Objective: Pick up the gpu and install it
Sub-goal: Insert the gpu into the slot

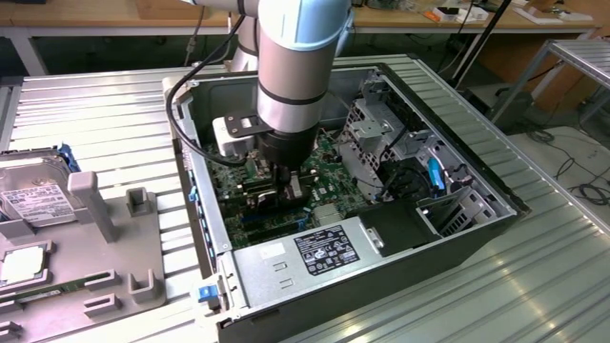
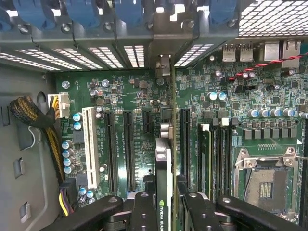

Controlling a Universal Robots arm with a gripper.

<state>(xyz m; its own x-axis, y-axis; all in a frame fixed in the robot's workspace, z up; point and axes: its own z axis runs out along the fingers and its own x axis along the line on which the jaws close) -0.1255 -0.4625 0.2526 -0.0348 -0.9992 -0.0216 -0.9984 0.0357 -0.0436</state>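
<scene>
The gpu [image 2: 163, 159] is a thin black card seen edge-on with a silvery metal end. It stands upright over the green motherboard [image 2: 120, 96], in line with the long black slots [image 2: 129, 149]. My gripper [image 2: 166, 204] is shut on it, one black finger [image 2: 144, 211] on each side. In the exterior view the arm reaches down into the open computer case [image 1: 458, 136], and the gripper [image 1: 286, 189] holds the gpu [image 1: 296, 189] low over the board. I cannot tell whether the card's lower edge touches a slot.
A white slot [image 2: 89, 144], a yellow-black cable bundle [image 2: 38, 120] and the CPU socket [image 2: 264, 183] flank the card. The power supply [image 1: 305, 254] fills the case's near end. A grey fixture [image 1: 105, 214] beside the case holds a hard drive [image 1: 33, 193] and a green memory stick [image 1: 48, 291].
</scene>
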